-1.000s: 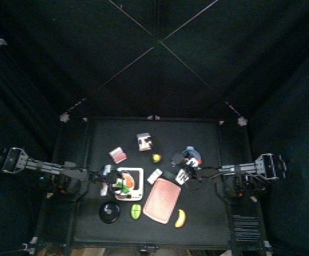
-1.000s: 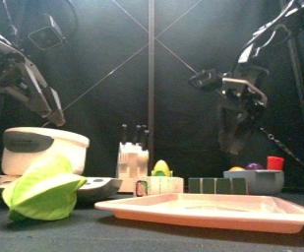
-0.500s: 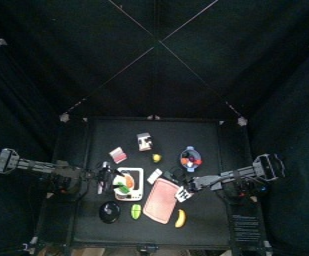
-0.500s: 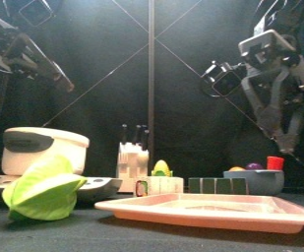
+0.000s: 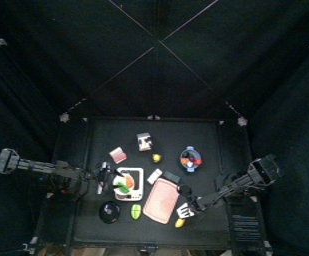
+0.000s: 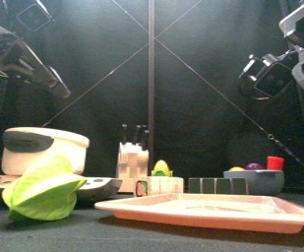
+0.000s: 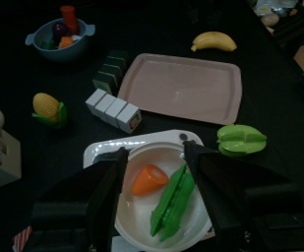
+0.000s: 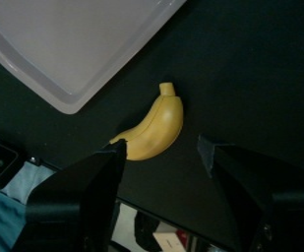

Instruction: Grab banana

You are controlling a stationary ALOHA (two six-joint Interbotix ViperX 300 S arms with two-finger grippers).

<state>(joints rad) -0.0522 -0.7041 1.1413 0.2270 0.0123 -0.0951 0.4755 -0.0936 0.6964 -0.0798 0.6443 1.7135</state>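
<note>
Right gripper (image 8: 161, 157) is hovering above the banana (image 8: 154, 126), jaws spread wide with nothing between them; the banana is lying on the black table (image 8: 253, 69) just beside the pink tray (image 8: 76, 39), near the table's front edge. To grab well: centring the jaws across the banana's thick middle, dropping straight down, staying clear of the tray rim. Left gripper (image 7: 152, 172) is resting over a white dish (image 7: 121, 151), jaws open, empty. Counting: one banana, one pink tray, one white dish, two grippers
</note>
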